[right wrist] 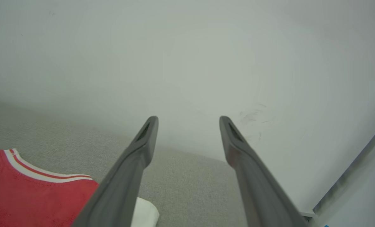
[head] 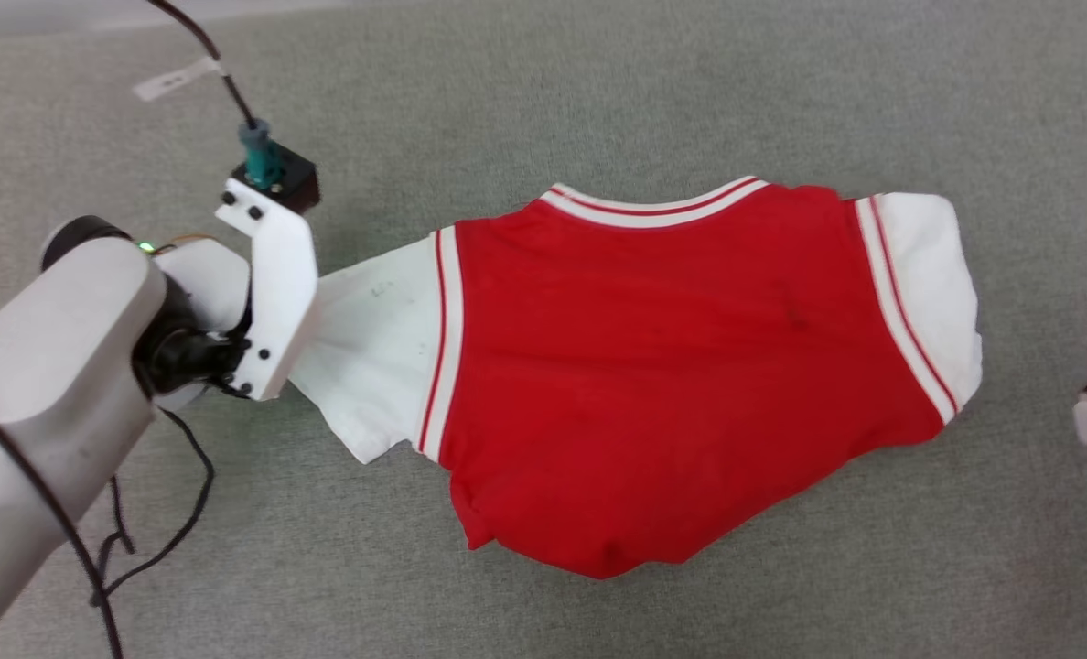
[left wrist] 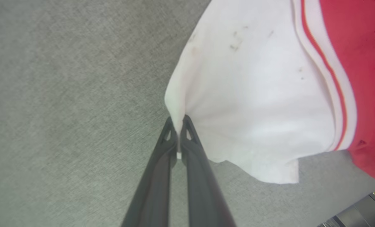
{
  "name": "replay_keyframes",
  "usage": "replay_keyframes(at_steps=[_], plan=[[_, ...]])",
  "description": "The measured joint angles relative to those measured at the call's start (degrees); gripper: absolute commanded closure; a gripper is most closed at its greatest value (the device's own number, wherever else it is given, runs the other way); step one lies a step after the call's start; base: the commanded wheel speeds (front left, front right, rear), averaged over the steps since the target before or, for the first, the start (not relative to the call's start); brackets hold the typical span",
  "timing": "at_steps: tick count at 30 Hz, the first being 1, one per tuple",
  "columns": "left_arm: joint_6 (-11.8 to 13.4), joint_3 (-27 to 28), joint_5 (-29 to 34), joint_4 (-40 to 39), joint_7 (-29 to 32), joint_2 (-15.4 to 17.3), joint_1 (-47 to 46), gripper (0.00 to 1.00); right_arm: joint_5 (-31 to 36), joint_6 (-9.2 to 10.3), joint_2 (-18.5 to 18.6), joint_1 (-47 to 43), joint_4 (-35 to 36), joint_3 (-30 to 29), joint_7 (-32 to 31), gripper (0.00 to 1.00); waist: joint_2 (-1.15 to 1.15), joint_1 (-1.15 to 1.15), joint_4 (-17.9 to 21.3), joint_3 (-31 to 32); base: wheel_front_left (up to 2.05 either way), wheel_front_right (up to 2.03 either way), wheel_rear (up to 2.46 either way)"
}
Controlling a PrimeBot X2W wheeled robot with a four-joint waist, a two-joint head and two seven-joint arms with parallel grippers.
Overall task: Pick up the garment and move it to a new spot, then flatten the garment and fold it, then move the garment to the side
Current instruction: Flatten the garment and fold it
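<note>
— Left gripper (left wrist: 177,121), with its two long dark fingers: how is it set?
— It is pressed together on the outer edge of a white short sleeve (left wrist: 253,94). A small fold of cloth is pinched between the fingertips, as is shown in the left wrist view.
— Where is the red jersey T-shirt with white sleeves and red-white striped trim (head: 653,366) laid?
— It is spread on the grey woven surface (head: 598,82), at the middle of the head view, with the striped collar turned to the far side and a plain red side up. The pinched sleeve is drawn out to the left, and the other sleeve (head: 928,293) is laid at the right. The near edge is rounded and tucked under, so the hem is hidden.
— Is anything held by the right gripper (right wrist: 189,121)?
— Nothing is held. Its fingers are spread wide and pointed toward a pale wall (right wrist: 187,47). It is seen at the right edge of the head view, apart from the right sleeve.
</note>
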State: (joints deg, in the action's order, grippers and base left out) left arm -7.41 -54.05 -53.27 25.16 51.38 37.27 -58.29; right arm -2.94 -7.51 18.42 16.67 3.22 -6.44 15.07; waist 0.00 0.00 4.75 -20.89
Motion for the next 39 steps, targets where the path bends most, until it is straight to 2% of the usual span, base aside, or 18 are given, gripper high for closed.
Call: replay_keyframes(at_steps=[4, 6, 9, 12, 17, 21, 26, 33, 39], plan=[[0.0, -1.6, 0.0, -4.1, -4.5, 3.4, 0.6, 1.0, -0.7, 0.01, 6.1, 4.4, -0.5, 2.1, -3.0, 0.0, 0.0, 0.0, -0.6, 2.1, 0.0, 0.0, 0.0], [0.0, -2.1, -0.1, -6.2, -6.4, 4.4, 1.3, 1.0, -2.2, 0.01, 10.0, 6.7, -1.0, 4.6, -7.9, 0.0, 0.0, 0.0, -1.1, 2.8, 0.0, 0.0, 0.0], [0.0, -2.4, -0.1, -8.6, -8.2, 6.3, 1.7, 1.0, -6.4, 0.0, 16.0, 10.0, -2.0, 9.9, -17.7, 0.0, 0.0, 0.0, -2.1, 3.3, 0.0, 0.0, 0.0], [0.0, -2.5, -0.3, -10.4, -9.2, 6.9, 1.9, 1.0, -14.1, 0.01, 21.3, 13.3, -3.5, 16.2, -30.2, 0.0, 0.0, 0.0, -3.1, 3.4, 0.0, 0.0, 0.0], [0.0, -2.3, 0.0, -12.7, -10.1, 7.2, 1.9, 1.0, -28.6, 0.0, 27.5, 18.9, -6.4, 25.3, -50.3, 0.0, 0.0, 0.0, -4.2, 2.4, 0.0, 0.0, 0.0], [0.2, -2.1, 0.6, -14.0, -10.3, 7.2, 1.1, 1.0, -36.4, 0.0, 28.4, 23.3, -10.8, 29.3, -62.0, 0.0, 0.0, 0.0, -4.9, 0.9, 0.0, 0.0, 0.0], [0.4, -1.8, 1.4, -15.2, -10.7, 6.4, -0.7, 1.0, -41.0, 0.01, 25.8, 27.8, -16.5, 31.5, -68.6, 0.0, 0.0, 0.0, -6.0, -1.8, 0.0, 0.0, 0.0], [0.4, -1.4, 2.1, -15.7, -11.6, 5.2, -2.8, 1.0, -40.1, 0.01, 22.5, 29.8, -23.7, 35.1, -67.7, 0.0, 0.0, 0.0, -7.6, -5.9, 0.0, 0.0, 0.0], [0.4, -1.5, 1.9, -14.7, -12.6, 5.3, -2.7, 1.0, -40.6, 0.0, 22.1, 31.2, -26.6, 38.4, -65.7, 0.0, 0.0, -0.01, -7.9, -7.2, 0.0, 0.0, 0.0]])
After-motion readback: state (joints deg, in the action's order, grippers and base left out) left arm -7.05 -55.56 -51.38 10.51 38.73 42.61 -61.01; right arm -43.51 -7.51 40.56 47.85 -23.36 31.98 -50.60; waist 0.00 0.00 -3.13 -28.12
